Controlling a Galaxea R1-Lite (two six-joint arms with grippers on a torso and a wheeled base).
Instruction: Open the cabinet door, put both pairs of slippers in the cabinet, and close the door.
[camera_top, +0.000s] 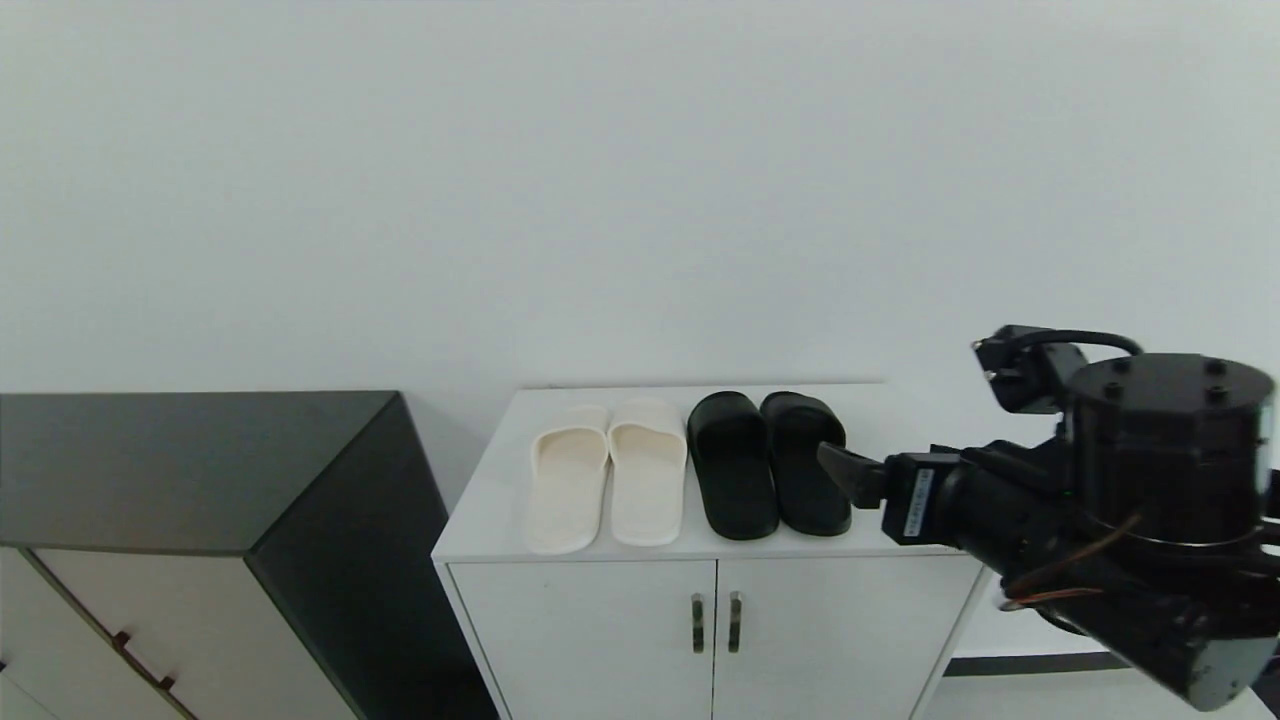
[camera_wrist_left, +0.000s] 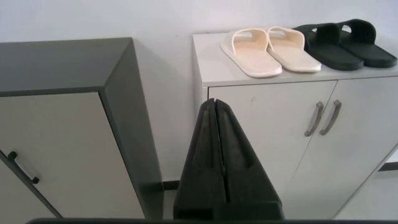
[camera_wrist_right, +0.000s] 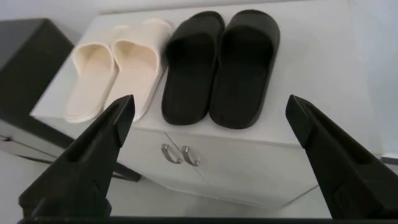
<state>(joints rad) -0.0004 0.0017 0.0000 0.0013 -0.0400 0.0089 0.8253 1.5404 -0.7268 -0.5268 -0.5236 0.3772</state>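
The left gripper (camera_wrist_left: 214, 102) is held low before the cabinet (camera_wrist_left: 273, 118), fingers pressed together, empty. The right gripper (camera_wrist_right: 208, 111) is raised by the cabinet top, spread wide, empty. On top, white slippers (camera_top: 607, 475) and black slippers (camera_top: 768, 462) are laid side by side lengthwise, toes toward the wall.

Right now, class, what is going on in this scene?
Nothing is being held yet. Both pairs, the cream slippers and the black slippers, sit side by side on the white cabinet, whose doors are shut. The right gripper hangs open near the black pair; the left gripper is shut, facing the cabinet front.
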